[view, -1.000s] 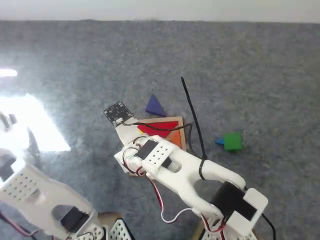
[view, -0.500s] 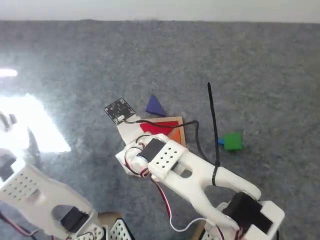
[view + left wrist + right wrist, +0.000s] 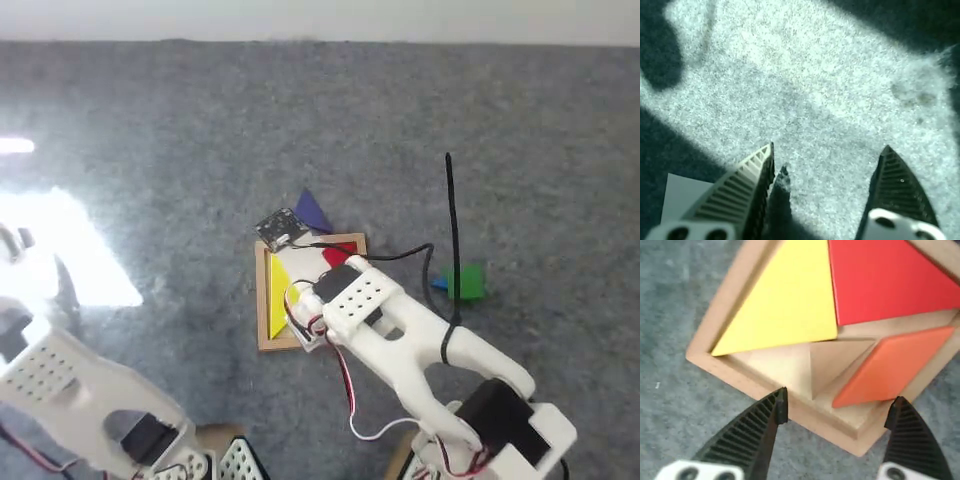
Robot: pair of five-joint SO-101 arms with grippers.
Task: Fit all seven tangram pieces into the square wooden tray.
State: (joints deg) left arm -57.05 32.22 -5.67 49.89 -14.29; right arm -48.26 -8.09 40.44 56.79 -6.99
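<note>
The square wooden tray (image 3: 262,305) lies mid-table with a yellow triangle (image 3: 277,285) along its left side and a red triangle (image 3: 336,256) at its far side. From the right wrist, the tray (image 3: 715,366) holds the yellow triangle (image 3: 790,305), the red triangle (image 3: 885,280) and an orange parallelogram (image 3: 890,365), with a small plain-wood (image 3: 785,365) triangle between them. My right gripper (image 3: 839,405) hangs open above the tray's rim, holding nothing. My left gripper (image 3: 828,149) is open over bare carpet. A dark blue triangle (image 3: 312,212) lies just beyond the tray. A green piece (image 3: 466,281) and a small blue piece (image 3: 439,284) lie to the right.
The right arm (image 3: 400,335) reaches from the front edge over the tray's right half, its black cable (image 3: 452,230) standing up. The left arm (image 3: 70,385) sits at the front left beside a bright light patch (image 3: 60,245) on the grey carpet.
The right arm has swung to the right over the tray. The yellow triangle, hidden under the arm before, now lies uncovered in the tray's left side.
</note>
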